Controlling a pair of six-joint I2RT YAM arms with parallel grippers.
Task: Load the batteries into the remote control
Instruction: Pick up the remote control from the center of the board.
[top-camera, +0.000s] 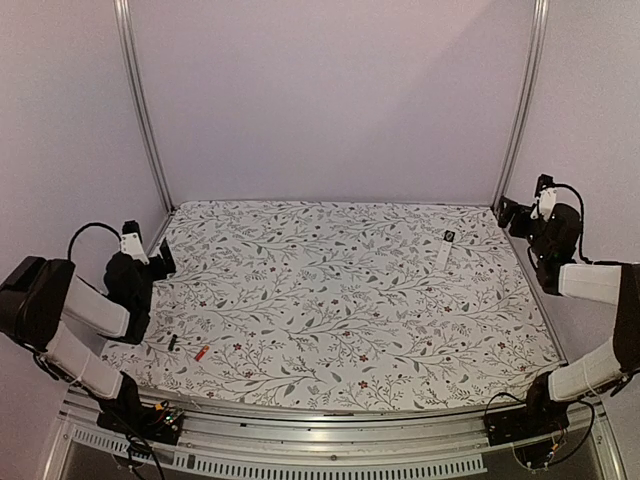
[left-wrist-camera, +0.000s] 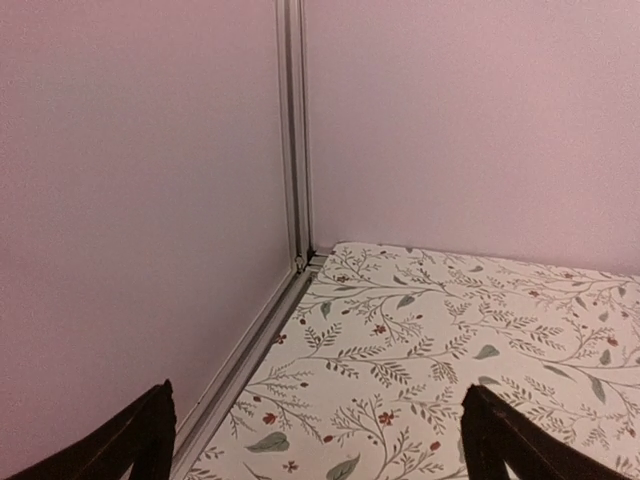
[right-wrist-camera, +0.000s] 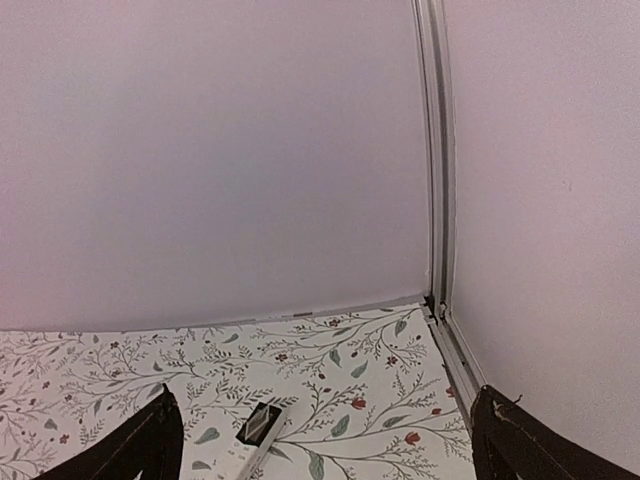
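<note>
Remote control lies far back on the right of the table, flat on the flowered cloth, with a dark patch at the end nearest the back wall. That patch is probably the open battery slot, though it is too small to be sure. The right wrist view shows the same white bar low in the frame, between the two fingers but ahead of them, not touched.

The black battery and the red-orange battery lie near the front left edge, close together but apart, well away from the remote control.

The left gripper hangs over the left edge of the table, jaws spread wide and empty. Its camera sees only cloth and the corner post between its fingers. The right gripper sits at the back right corner, jaws just as wide, holding nothing.

The batteries look hard, light and round, so they will likely roll or squirt out of a loose pinch. Taking each across the middle of its body, fingers square to its length, seems safest. The remote control looks stiff, light and thin, and may skate on the cloth. Its long edges, clear of the dark end, are the place to hold it.
</note>
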